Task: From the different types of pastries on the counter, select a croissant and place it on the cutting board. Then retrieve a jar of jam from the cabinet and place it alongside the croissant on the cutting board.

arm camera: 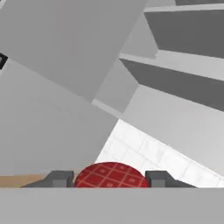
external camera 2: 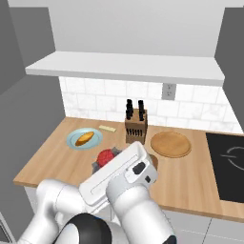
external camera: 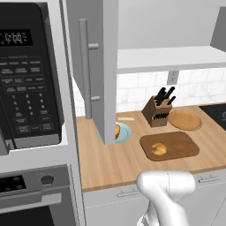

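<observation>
The croissant [external camera: 159, 148], a golden-tan lump, lies on the dark brown cutting board [external camera: 178, 143] on the counter [external camera: 110, 165]. A dark red jar of jam [arm camera: 111, 175] with a checked top sits between my two fingertips, and my gripper [arm camera: 108, 179] is shut on it. In the right base view the jar of jam [external camera 2: 106, 156] hangs at my gripper [external camera 2: 101, 162] above the counter [external camera 2: 57, 167], left of the knife block, with my hand covering most of the board. The grey cabinet door [external camera: 106, 66] stands open beside its white shelf [external camera: 170, 57].
An orange-yellow pastry [external camera 2: 85, 138] rests on a light blue plate [external camera 2: 72, 141]. A knife block [external camera 2: 136, 123] and a round wooden disc [external camera 2: 170, 144] stand at the back. A black cooktop [external camera 2: 228, 164] is at the right, a microwave [external camera: 26, 75] at the left.
</observation>
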{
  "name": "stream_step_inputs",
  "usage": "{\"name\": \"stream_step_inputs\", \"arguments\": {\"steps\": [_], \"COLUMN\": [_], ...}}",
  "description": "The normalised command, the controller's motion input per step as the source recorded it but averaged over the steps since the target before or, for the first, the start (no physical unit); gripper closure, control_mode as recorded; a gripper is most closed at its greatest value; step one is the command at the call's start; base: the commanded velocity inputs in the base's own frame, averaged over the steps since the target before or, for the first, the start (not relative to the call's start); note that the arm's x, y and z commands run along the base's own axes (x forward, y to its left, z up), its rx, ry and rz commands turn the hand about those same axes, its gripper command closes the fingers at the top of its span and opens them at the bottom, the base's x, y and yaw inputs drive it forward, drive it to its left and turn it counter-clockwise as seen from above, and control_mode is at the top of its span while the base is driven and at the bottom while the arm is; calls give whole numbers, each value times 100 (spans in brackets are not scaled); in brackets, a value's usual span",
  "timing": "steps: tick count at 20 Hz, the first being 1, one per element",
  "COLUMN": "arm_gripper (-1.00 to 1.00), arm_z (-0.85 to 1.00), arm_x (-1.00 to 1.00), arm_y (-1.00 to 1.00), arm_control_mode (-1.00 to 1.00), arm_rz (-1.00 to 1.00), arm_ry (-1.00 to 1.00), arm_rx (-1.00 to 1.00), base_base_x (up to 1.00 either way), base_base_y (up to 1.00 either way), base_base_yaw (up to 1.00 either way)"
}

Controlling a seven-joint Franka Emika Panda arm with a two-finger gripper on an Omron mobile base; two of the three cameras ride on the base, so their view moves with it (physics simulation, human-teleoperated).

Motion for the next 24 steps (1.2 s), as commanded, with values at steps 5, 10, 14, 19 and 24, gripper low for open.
{"name": "stream_step_inputs", "arguments": {"steps": [5,10,14,19,24], "arm_gripper": [100,100,100,100,100], "arm_z": [-98,-65,-58,-21,-25], "arm_x": [75,87,93,97,39], "arm_y": [28,10,5,-20,-64], "arm_control_mode": [-100,-100,-100,-100,-100], "arm_rz": [2,8,2,15,25], "arm_ry": [0,0,0,5,0], "arm_rx": [-3,11,14,7,0], "base_base_x": [0,0,0,0,0], "base_base_y": [0,0,0,0,0], "base_base_yaw": [0,0,0,0,0]}}
